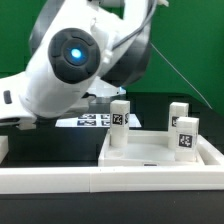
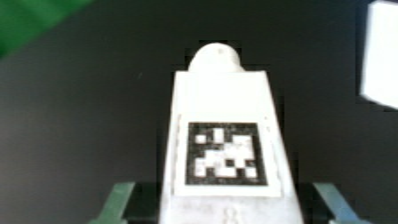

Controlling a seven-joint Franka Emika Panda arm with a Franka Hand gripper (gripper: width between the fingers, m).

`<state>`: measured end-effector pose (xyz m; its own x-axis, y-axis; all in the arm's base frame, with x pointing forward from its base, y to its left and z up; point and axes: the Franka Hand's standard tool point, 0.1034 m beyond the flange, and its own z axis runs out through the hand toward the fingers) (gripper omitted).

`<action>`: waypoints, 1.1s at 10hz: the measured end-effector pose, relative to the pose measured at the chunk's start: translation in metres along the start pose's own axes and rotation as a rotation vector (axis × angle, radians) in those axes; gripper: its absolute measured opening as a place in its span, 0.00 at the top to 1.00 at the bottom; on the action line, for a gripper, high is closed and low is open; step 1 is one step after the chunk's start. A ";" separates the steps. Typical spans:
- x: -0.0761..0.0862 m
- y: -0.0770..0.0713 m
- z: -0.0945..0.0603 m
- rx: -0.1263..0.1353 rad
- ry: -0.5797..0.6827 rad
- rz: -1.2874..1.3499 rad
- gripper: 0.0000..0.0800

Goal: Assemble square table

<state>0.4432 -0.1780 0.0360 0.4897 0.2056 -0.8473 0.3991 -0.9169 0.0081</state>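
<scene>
White plastic is what you are looking at in the wrist view: a leg (image 2: 222,135) with a black-and-white tag on its face is sitting lengthwise between the two fingers, whose green-tinted pads (image 2: 121,203) are showing at the lower edge of that picture. The gripper (image 2: 222,205) is clamping this leg by its sides, part-way closed rather than fully shut, and the leg's rounded tip is pointing away over dark background.

In the exterior view the arm's big white housing is filling the upper left of the frame, so you cannot see the grip itself there. The tabletop (image 1: 150,152) is lying in the lower right, rims up, and three legs are standing on it: one (image 1: 120,125) toward the centre of the frame, one (image 1: 178,115) toward the upper right, and one (image 1: 186,137) just below that. The marker board (image 1: 92,119) is peeking out behind, left of centre.

You are, by my judgement, handling the fourth leg, though whether the three standing ones are fully seated is hard to tell at this resolution. Next you are needing to carry it over the free corner, hold it upright and true to the socket, then lower it in.
</scene>
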 end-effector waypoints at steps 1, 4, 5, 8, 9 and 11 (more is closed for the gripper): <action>0.006 0.006 -0.006 -0.024 0.061 -0.001 0.64; -0.002 -0.001 -0.042 0.007 0.208 0.044 0.64; -0.006 -0.003 -0.060 0.019 0.262 0.063 0.64; -0.003 0.009 -0.082 -0.022 0.425 0.044 0.64; -0.004 0.008 -0.081 -0.019 0.496 0.058 0.64; -0.003 0.011 -0.087 -0.036 0.636 0.072 0.64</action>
<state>0.5139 -0.1590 0.0845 0.8761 0.3173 -0.3630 0.3686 -0.9261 0.0804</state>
